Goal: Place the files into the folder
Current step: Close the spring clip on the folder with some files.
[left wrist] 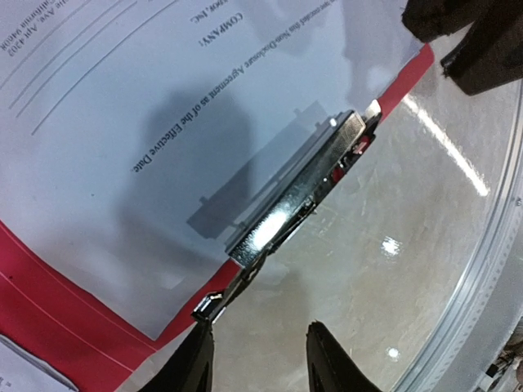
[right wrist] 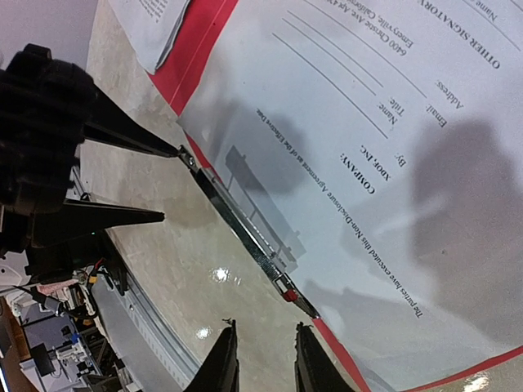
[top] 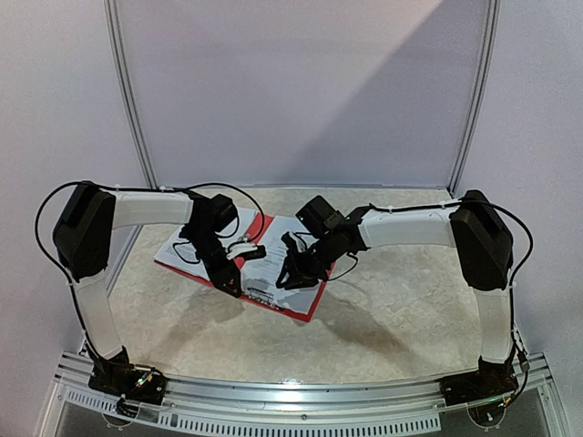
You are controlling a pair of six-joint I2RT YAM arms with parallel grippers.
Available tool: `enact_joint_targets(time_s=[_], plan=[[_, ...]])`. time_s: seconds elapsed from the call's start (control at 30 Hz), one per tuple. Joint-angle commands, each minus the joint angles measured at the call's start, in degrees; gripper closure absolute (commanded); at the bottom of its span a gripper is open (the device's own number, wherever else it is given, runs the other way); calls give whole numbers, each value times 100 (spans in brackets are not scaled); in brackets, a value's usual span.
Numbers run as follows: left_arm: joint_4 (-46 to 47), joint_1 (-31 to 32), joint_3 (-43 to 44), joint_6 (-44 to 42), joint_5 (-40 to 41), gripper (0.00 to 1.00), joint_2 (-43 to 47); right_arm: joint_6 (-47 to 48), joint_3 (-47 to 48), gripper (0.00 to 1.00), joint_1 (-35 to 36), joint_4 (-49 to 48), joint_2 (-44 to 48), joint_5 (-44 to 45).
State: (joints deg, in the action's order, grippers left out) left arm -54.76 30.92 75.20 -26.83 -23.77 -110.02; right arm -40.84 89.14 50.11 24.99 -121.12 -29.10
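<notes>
The red folder (top: 312,300) lies open on the table, between the two arms. A printed white sheet of the files (left wrist: 163,122) (right wrist: 368,122) rests on it, its edge under the silver clip (left wrist: 294,204) (right wrist: 245,229) along the folder's near edge. A second sheet (right wrist: 151,24) lies on the folder's other half. My left gripper (left wrist: 260,327) (top: 235,289) is open at one end of the clip, one fingertip (left wrist: 204,331) touching the clip's lever end. My right gripper (right wrist: 265,324) (top: 287,278) hovers at the clip's other end, slightly open and empty.
The folder sits on a beige marble-look table (top: 392,309). An aluminium rail (top: 301,396) (left wrist: 490,269) runs along the near edge. A pale panel wall (top: 301,91) closes the back. The two grippers stand close together over the folder's near edge.
</notes>
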Motion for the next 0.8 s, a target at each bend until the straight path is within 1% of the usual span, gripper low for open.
enact_joint_targets(time_s=[0.0,0.43,0.67,0.77], plan=[[-8,37,164,45,-75,61,-166,102,-98,77,-49,86,255,115],[39,37,258,55,51,61,-310,149,-117,76,-87,136,296,159],[69,14,293,8,379,61,-119,164,-125,76,-83,142,307,151],[97,20,294,39,403,60,-111,161,-125,76,-80,138,302,150]])
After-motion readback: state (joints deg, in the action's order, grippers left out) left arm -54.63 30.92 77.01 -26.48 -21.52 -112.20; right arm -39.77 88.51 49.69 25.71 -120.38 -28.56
